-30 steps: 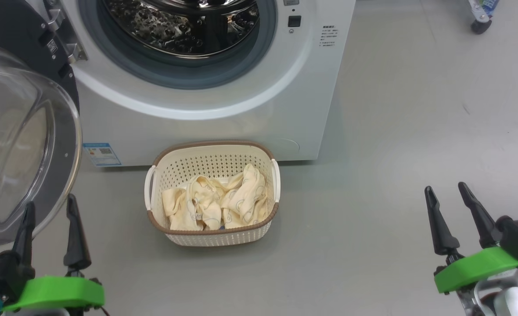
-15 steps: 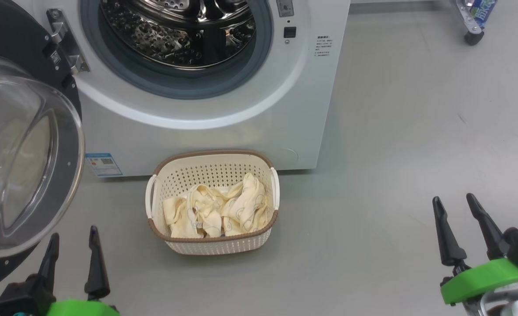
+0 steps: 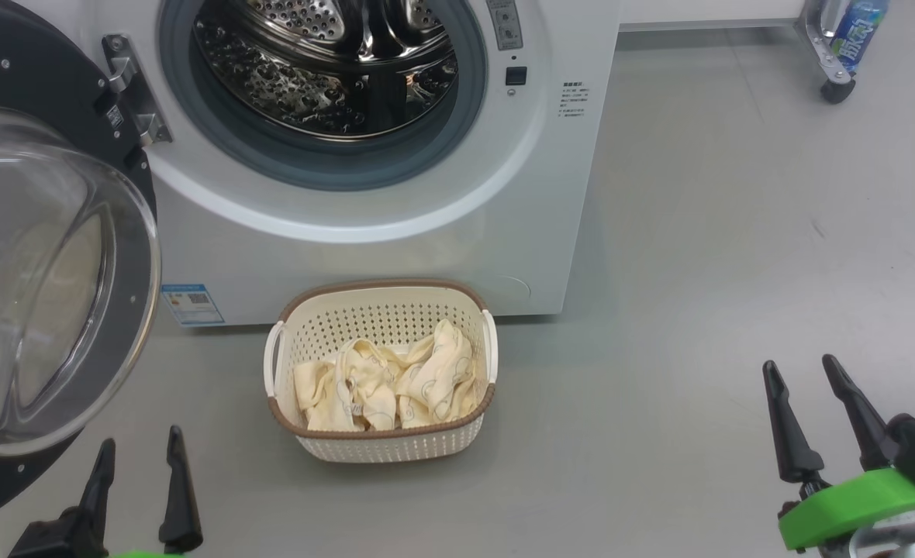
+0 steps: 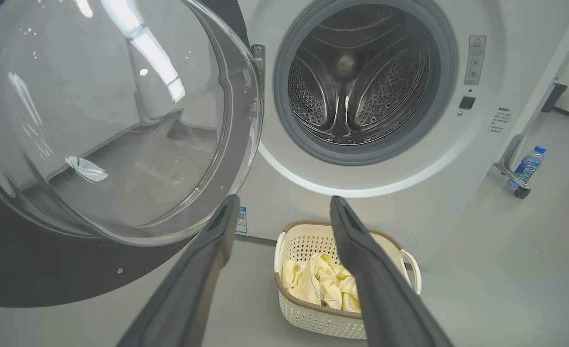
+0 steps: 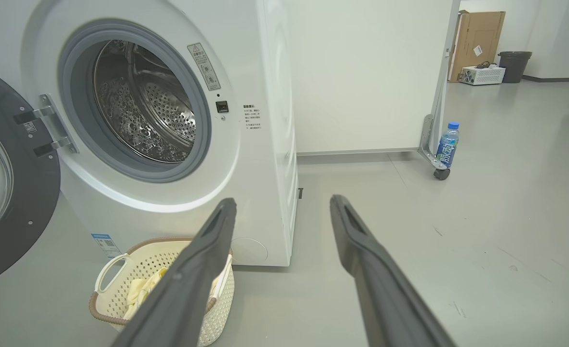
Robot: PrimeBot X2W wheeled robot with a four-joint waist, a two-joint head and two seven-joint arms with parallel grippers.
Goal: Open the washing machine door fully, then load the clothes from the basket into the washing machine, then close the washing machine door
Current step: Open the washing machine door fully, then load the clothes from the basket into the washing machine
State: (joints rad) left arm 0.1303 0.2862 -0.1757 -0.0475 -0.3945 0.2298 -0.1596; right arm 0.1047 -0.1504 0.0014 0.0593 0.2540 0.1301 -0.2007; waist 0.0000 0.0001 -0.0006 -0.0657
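The washing machine (image 3: pixel 395 256) stands with its steel drum (image 3: pixel 326 70) showing. The washing machine door (image 3: pixel 128 325) is swung open to the left, glass bowl bulging toward me. On the floor before the machine stands the basket (image 3: pixel 384 446), with the clothes (image 3: pixel 384 384) heaped inside. My left gripper (image 3: pixel 141 442) is open at the lower left, just below the door's rim and apart from it. My right gripper (image 3: pixel 800 364) is open at the lower right, far from the basket. The left wrist view looks past my left gripper (image 4: pixel 284 200) at the basket (image 4: pixel 313 313) and door (image 4: pixel 24 270).
A plastic bottle (image 3: pixel 857 35) stands by a castor wheel (image 3: pixel 836 91) at the far right. Bare grey floor (image 3: pixel 698 271) spreads right of the machine. Further back stand a cardboard box (image 5: pixel 477 43) and a dark bin (image 5: pixel 513 65).
The head camera has shifted, so everything sits lower in its picture. Beyond that, my left gripper has drawn back from the door's glass and a little rightward. The right gripper keeps its place.
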